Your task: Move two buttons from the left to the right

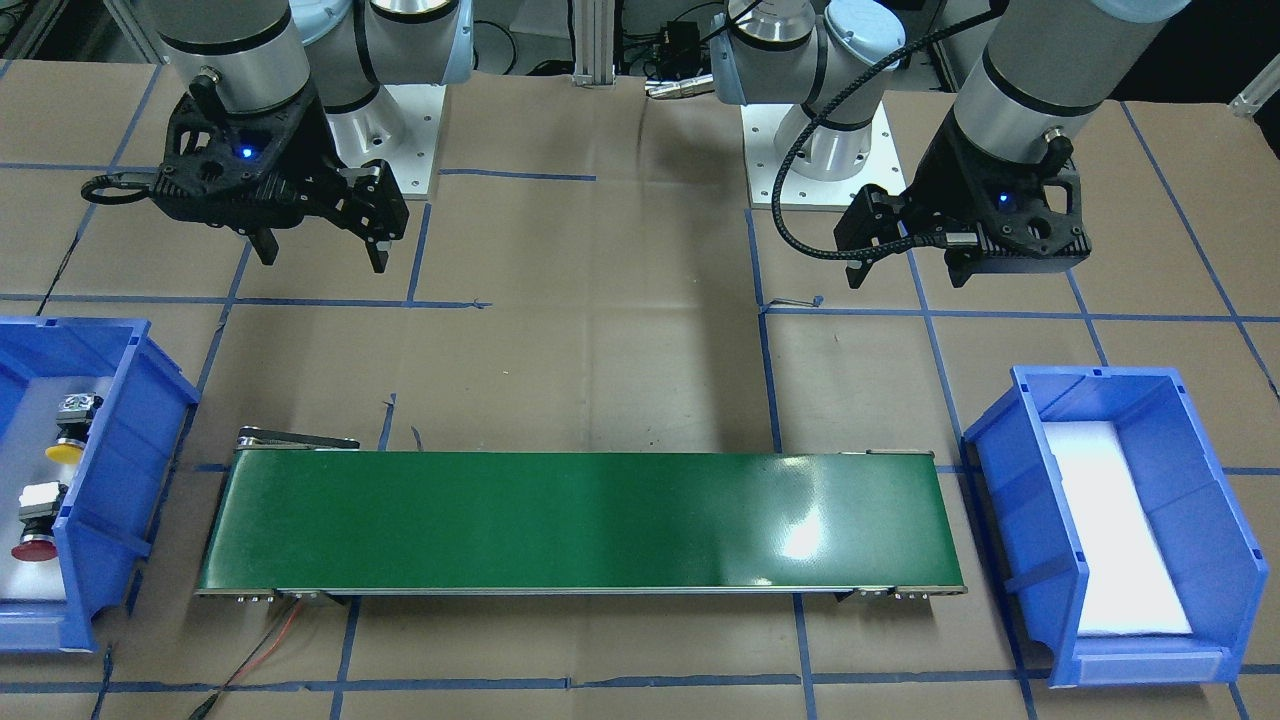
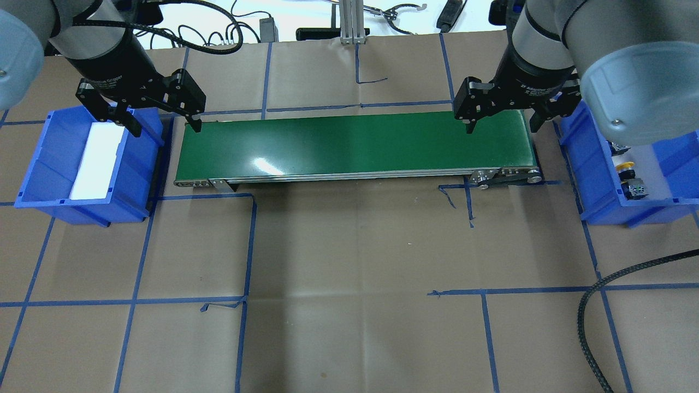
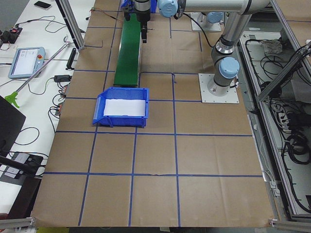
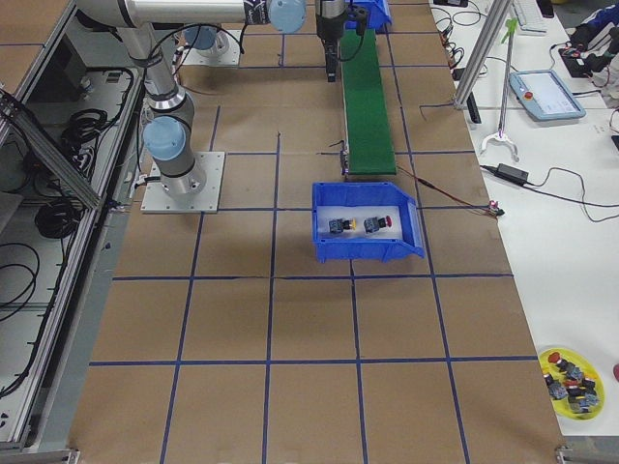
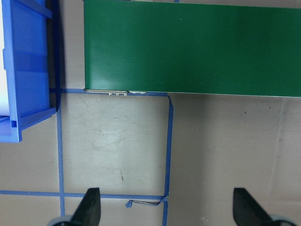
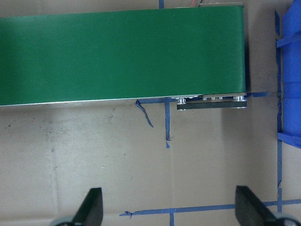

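- The right-side view shows both buttons in the right bin [image 4: 368,251]: the yellow button [image 4: 340,226] nearer the robot, the red button [image 4: 377,224] just beyond it.
- The front-facing view shows them lying on their sides on a white pad [image 1: 20,590], caps pointing away from the robot, close together but apart.
- The overhead view shows the yellow one and part of the red one. The right arm [image 2: 628,65] covers the rest of the red one.
- Neither wrist view shows a button. Each shows brown table [image 6: 164,165] between its fingers.
- The right gripper [image 1: 322,258] has its jaws wide apart with nothing between them. It hangs above the table on the robot's side of the belt [image 1: 580,520], near the belt's right end.
- Both buttons lie to the right of it and farther from the robot, well apart from the jaws, down inside the bin walls.
- The left gripper [image 1: 907,278] also has its jaws wide apart with nothing between them. It hangs near the belt's left end, far from the buttons.
- The left bin [image 1: 1010,500] holds a white pad of its own.
- A narrow strip of table separates each belt end from its bin.
- A wide stretch of table lies between the belt and the robot.
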Robot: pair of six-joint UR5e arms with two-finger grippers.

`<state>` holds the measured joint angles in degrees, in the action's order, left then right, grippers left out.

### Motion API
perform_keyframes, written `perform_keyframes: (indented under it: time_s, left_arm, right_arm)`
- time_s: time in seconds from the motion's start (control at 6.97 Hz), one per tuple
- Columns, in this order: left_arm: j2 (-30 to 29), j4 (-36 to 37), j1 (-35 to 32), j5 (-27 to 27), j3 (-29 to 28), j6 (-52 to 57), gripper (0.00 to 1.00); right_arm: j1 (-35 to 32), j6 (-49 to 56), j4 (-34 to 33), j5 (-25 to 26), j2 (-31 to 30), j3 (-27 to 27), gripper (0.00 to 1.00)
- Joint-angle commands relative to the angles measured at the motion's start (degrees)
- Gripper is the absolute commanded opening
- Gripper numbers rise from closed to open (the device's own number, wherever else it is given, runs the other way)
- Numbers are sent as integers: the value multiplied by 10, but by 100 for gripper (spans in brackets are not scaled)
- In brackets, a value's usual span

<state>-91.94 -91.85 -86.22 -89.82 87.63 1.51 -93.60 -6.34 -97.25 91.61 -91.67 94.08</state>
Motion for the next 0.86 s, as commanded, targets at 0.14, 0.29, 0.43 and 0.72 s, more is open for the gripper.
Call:
perform_keyframes:
  time_s: [0.14, 0.29, 0.43, 0.72]
  left_arm:
    - [0, 0, 0, 0, 1, 0, 100]
    - [0, 0, 0, 0, 0, 0, 100]
    - [0, 0, 0, 0, 1, 0, 100]
    - [0, 0, 0, 0, 0, 0, 100]
  right_arm:
    - [0, 0, 0, 1, 0, 0, 100]
    - [0, 0, 0, 0, 0, 0, 100]
    - [0, -1, 0, -4, -1, 0, 100]
    - [0, -1, 0, -5, -1, 0, 100]
